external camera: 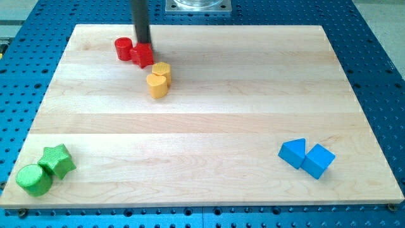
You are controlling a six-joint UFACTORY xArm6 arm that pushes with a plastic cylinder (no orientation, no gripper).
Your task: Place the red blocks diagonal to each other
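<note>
Pincer there is none, so spread or pressed cannot be told: your rod's tip (144,43) rests against the far edge of the red star-shaped block (143,55), set near-right of the red cylinder block (123,49), apparently to form the diagonal.

The arm shows only its dark rod, which comes down nearly upright from the view's top, at the left of the middle. My tip (144,43) is low, close to the surface.
</note>
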